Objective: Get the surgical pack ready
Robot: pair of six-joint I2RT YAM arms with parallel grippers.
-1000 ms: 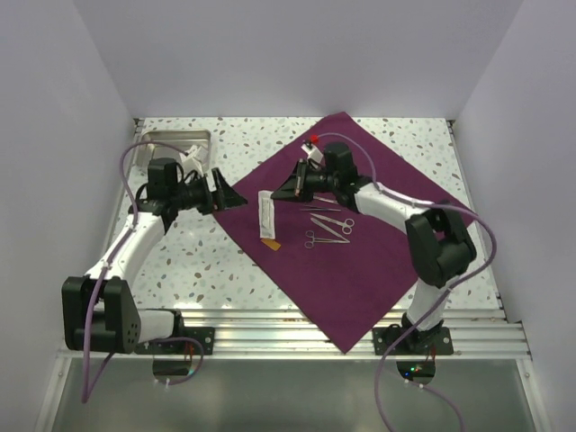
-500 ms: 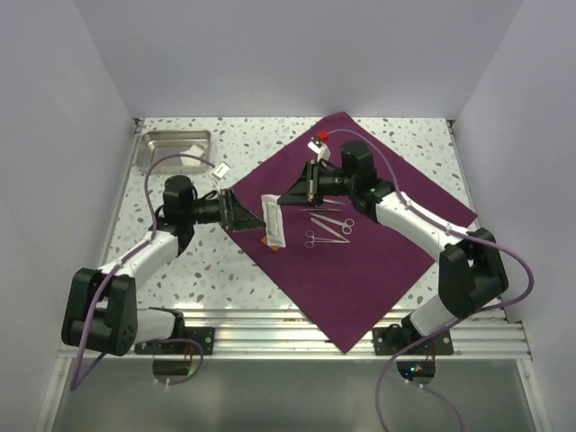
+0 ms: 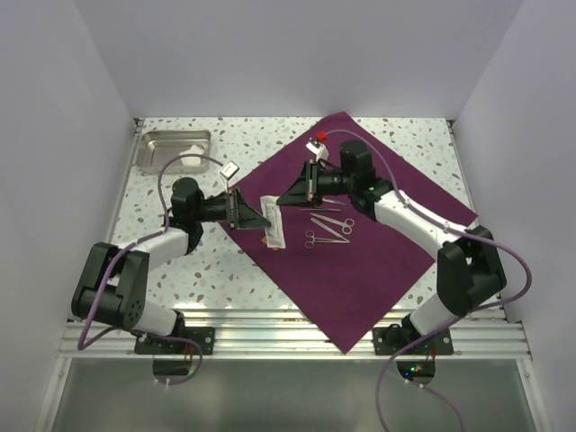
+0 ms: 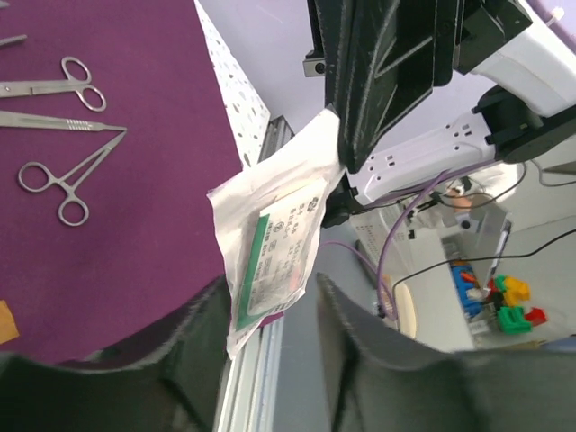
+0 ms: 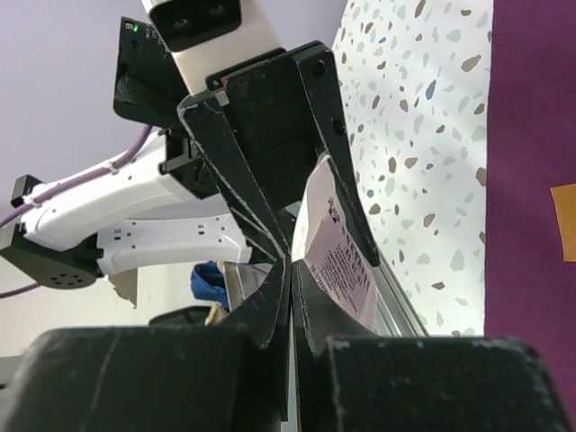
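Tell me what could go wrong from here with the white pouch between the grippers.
1. The right gripper pinches the flat white paper pouch only near one edge, while the left gripper straddles it with a gap; an early release would likely drop it onto the purple cloth or the steel instruments.
2. The two grippers' tips sit close together and may collide.
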